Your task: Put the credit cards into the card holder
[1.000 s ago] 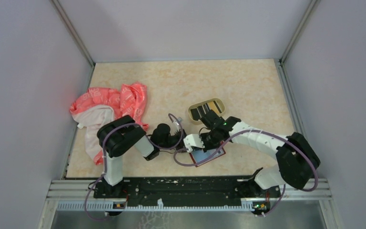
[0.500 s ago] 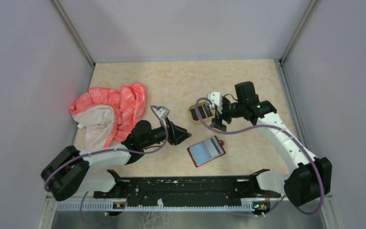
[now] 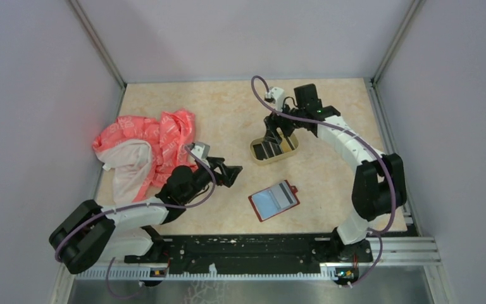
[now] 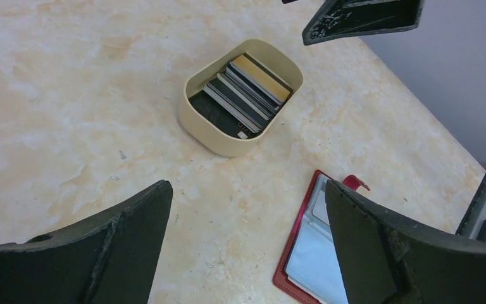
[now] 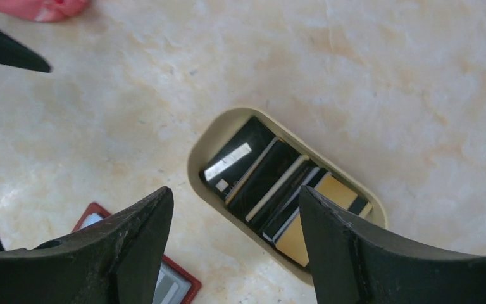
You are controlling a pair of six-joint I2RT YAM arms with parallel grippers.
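Observation:
The red card holder lies open on the table with a light-blue card and a greyish one in its sleeves. It also shows in the left wrist view and the right wrist view. Several credit cards, dark ones and a gold-tan one, stand in the oval tan tray. My right gripper hangs open just above the tray, nothing between its fingers. To the left of the holder, my left gripper stands wide open and empty, pointing toward the tray.
A pink-red cloth lies bunched at the table's left side, behind the left arm. Grey walls close the table on three sides. A metal rail with the arm bases runs along the near edge.
Both grippers have opened and left the card holder, which stays open on the table. The right arm swung back over the tray. The left arm drew back to the left.

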